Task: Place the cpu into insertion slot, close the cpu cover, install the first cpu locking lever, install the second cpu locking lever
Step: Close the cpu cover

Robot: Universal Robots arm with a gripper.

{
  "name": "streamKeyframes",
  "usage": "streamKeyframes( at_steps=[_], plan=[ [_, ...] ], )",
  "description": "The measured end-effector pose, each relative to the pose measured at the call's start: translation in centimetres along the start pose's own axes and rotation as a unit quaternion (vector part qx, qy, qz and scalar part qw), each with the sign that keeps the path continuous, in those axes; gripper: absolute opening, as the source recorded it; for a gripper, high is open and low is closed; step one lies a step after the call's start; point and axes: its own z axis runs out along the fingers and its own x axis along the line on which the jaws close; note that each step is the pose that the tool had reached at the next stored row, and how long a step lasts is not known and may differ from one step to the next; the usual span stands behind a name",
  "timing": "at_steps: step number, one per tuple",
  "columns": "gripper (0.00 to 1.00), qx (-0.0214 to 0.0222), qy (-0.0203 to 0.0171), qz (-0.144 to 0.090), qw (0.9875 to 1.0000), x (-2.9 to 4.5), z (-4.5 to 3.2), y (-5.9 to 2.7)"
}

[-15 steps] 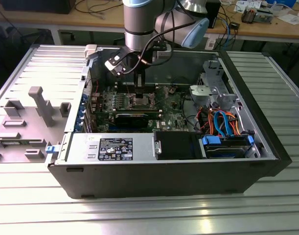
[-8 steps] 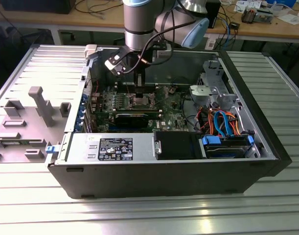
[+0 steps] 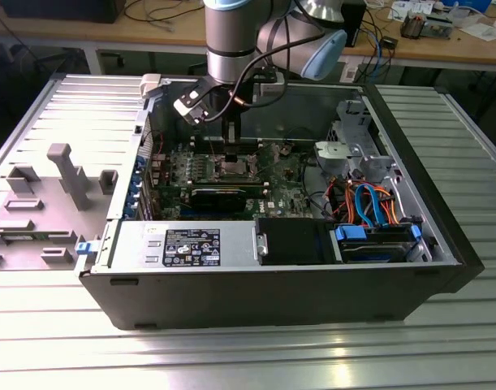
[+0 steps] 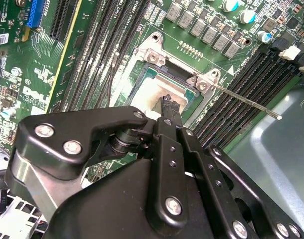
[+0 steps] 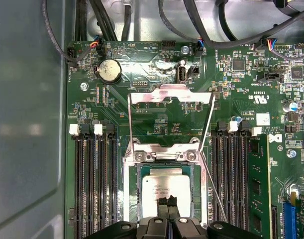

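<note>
Midway along the green board (image 5: 166, 124), the chip (image 5: 166, 185) lies flat in its socket (image 5: 137, 172). The gripper (image 5: 166, 201), fingers pressed together, has its tips at the chip's edge. Placing looks done. The cover (image 5: 171, 96) stands open, and closing it needs those tips clear.

Coin battery (image 5: 108, 70), memory slots (image 5: 94, 184), computer case (image 3: 272, 302)

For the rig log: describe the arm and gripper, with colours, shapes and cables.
The arm is a silver-grey tube with pale blue joint caps. A black cable loops at its wrist, beside a small white-and-black camera block. The gripper is matte black: flat linkage bars pinned with silver screws, narrowing to two slim fingers.
</note>
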Motion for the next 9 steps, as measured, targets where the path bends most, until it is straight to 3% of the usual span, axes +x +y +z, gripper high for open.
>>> streamKeyframes(
  at_steps=[4,9],
  plan=[
    [0.11,0.0,-0.0001,0.0,1.0,-0.01,-0.18,0.0],
    [0.11,0.0,0.0,0.0,1.0,-0.06,-1.1,0.03]
  ],
)
